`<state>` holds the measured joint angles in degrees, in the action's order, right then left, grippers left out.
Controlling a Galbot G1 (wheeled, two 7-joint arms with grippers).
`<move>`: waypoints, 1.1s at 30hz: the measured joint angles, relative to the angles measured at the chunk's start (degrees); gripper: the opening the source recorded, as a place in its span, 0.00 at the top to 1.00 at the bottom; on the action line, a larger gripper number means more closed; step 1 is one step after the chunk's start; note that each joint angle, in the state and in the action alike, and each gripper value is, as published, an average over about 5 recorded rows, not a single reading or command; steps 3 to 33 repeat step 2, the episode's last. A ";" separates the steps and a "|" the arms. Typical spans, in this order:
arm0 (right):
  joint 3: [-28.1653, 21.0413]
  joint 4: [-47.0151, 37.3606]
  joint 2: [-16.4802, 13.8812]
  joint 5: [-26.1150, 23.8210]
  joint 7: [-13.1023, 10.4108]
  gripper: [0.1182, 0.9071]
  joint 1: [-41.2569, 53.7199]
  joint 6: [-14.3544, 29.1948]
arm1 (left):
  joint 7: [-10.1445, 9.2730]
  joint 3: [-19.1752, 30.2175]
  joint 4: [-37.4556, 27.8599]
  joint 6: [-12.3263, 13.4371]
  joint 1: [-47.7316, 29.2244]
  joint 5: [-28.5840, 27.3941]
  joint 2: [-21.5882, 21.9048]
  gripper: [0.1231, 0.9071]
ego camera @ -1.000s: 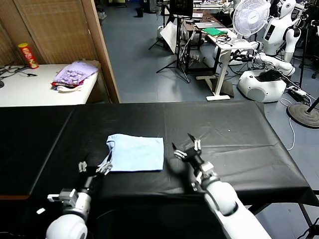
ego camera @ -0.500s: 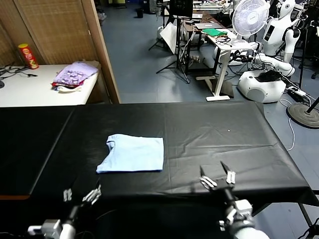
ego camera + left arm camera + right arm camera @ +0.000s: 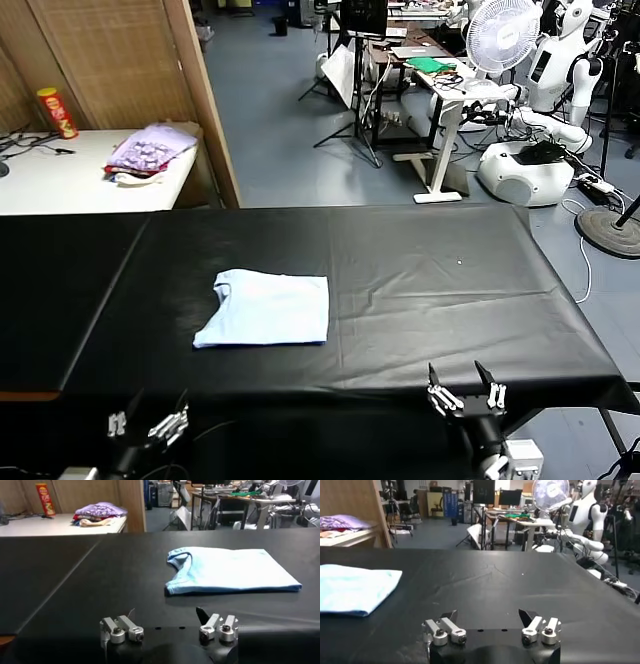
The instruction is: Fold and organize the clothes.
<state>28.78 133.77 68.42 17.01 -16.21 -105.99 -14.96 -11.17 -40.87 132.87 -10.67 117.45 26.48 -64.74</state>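
Note:
The clothes are one pale sky-blue T-shirt [image 3: 268, 309], folded into a flat rectangle on the black table [image 3: 430, 290], left of its middle. It also shows in the left wrist view [image 3: 230, 570] and at the edge of the right wrist view [image 3: 355, 587]. My left gripper [image 3: 146, 427] hangs open below the table's near edge at the lower left, empty and well short of the shirt. My right gripper [image 3: 466, 392] is open and empty at the near edge on the right. In the wrist views both the left gripper [image 3: 167, 616] and the right gripper [image 3: 488, 616] show spread fingers with nothing between them.
A purple-lavender pile of garments [image 3: 150, 150] lies on a white side table [image 3: 60, 185] at the back left, with a red can [image 3: 56, 111] behind it. A wooden partition [image 3: 205, 100] stands by it. A fan [image 3: 505, 35] and white robots [image 3: 555, 65] stand beyond the table.
Both arms have drawn back from beside the shirt to below the table's near edge, staying open. The folded shirt has not moved.

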 joint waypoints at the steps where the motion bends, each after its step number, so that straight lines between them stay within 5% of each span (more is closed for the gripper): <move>1: 0.02 0.05 0.00 -0.01 0.00 0.14 -0.08 0.00 | 0.05 -0.05 0.08 -0.02 0.07 0.00 -0.01 0.14; 33: 0.04 0.10 0.01 -0.01 0.00 0.14 -0.15 0.00 | 0.09 -0.09 0.14 -0.05 0.10 -0.01 -0.01 0.14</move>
